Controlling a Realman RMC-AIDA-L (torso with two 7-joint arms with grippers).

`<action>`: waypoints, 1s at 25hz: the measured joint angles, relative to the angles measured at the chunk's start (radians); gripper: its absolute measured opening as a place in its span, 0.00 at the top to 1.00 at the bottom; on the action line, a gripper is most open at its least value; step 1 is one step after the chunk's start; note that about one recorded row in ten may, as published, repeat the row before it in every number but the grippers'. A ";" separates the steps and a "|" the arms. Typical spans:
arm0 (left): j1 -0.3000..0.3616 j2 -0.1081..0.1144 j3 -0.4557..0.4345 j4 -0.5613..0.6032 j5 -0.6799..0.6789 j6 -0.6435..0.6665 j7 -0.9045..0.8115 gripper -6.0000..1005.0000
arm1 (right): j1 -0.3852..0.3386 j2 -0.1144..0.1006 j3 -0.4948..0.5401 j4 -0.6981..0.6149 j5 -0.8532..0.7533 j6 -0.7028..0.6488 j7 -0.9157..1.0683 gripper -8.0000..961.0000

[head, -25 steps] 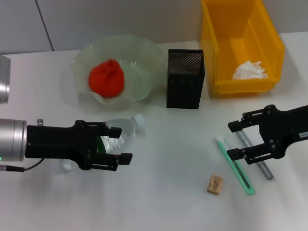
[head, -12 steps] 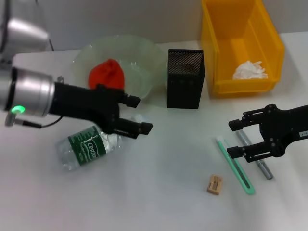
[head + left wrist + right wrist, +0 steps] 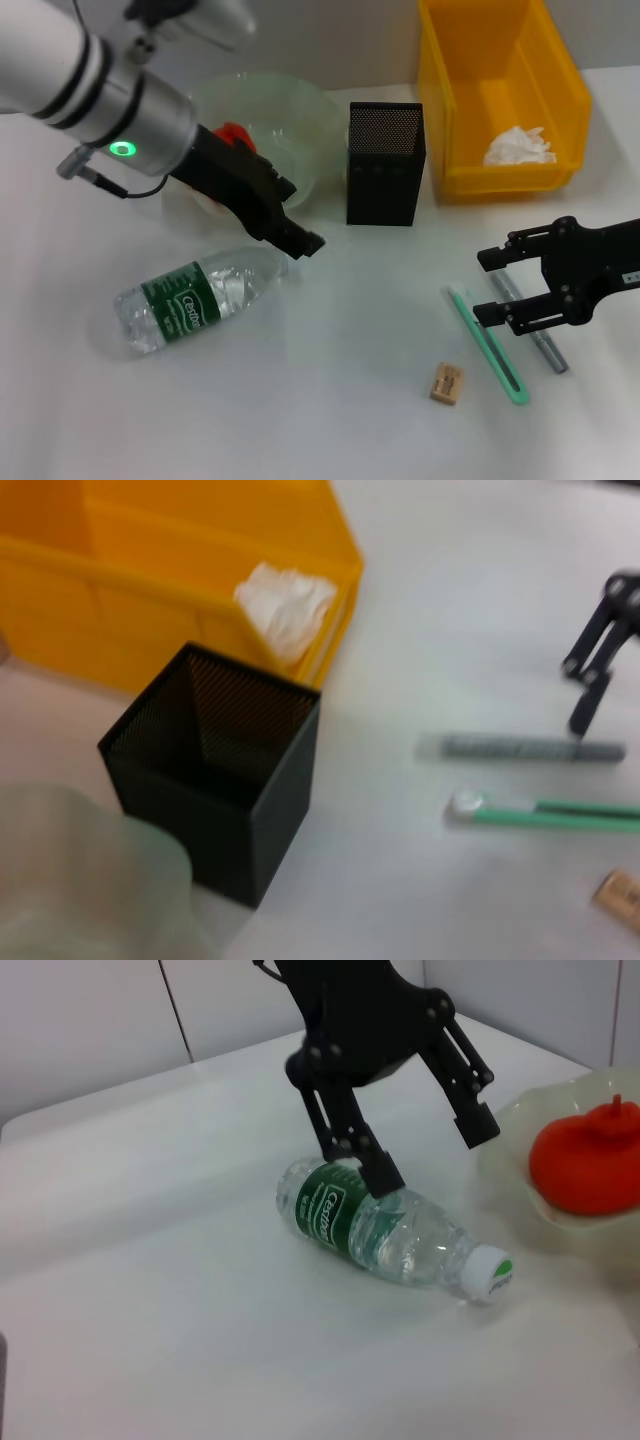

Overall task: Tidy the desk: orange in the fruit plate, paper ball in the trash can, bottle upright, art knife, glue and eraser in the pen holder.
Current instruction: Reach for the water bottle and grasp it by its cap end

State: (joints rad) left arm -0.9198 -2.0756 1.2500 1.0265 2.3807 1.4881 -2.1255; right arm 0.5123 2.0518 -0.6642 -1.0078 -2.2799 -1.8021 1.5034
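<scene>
The clear bottle (image 3: 195, 298) with a green label lies on its side; it also shows in the right wrist view (image 3: 385, 1228). My left gripper (image 3: 300, 215) is open and empty just above the bottle's cap end, as the right wrist view (image 3: 433, 1156) also shows. The orange (image 3: 232, 135) sits in the pale green plate (image 3: 300, 110), partly hidden by my left arm. The paper ball (image 3: 518, 147) lies in the yellow bin (image 3: 500, 60). My right gripper (image 3: 483, 287) is open over the grey glue stick (image 3: 535, 335). The green art knife (image 3: 490, 345) and the eraser (image 3: 447, 383) lie beside it.
The black mesh pen holder (image 3: 385, 165) stands between plate and bin, and looks empty in the left wrist view (image 3: 215, 780). That view also shows the bin (image 3: 150, 590), the paper ball (image 3: 285, 605), the knife (image 3: 520, 748) and the glue stick (image 3: 550, 813).
My left gripper has lifted off the bottle's body and swung toward the cap end near the plate. The bottle now lies uncovered. The right arm has not moved.
</scene>
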 joint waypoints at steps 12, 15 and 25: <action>-0.032 -0.004 0.212 -0.061 0.083 -0.142 -0.133 0.19 | 0.000 0.000 0.000 0.011 0.000 0.011 0.001 0.24; -0.014 -0.004 0.260 -0.068 0.081 -0.192 -0.151 0.19 | 0.000 0.001 0.001 0.015 0.000 0.011 0.001 0.24; 0.033 -0.005 0.375 -0.093 0.081 -0.317 -0.185 0.19 | -0.001 0.001 0.002 0.023 0.000 0.012 0.001 0.25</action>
State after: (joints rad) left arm -0.8864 -2.0801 1.6254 0.9337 2.4618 1.1713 -2.3104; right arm 0.5109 2.0525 -0.6626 -0.9850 -2.2799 -1.7899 1.5049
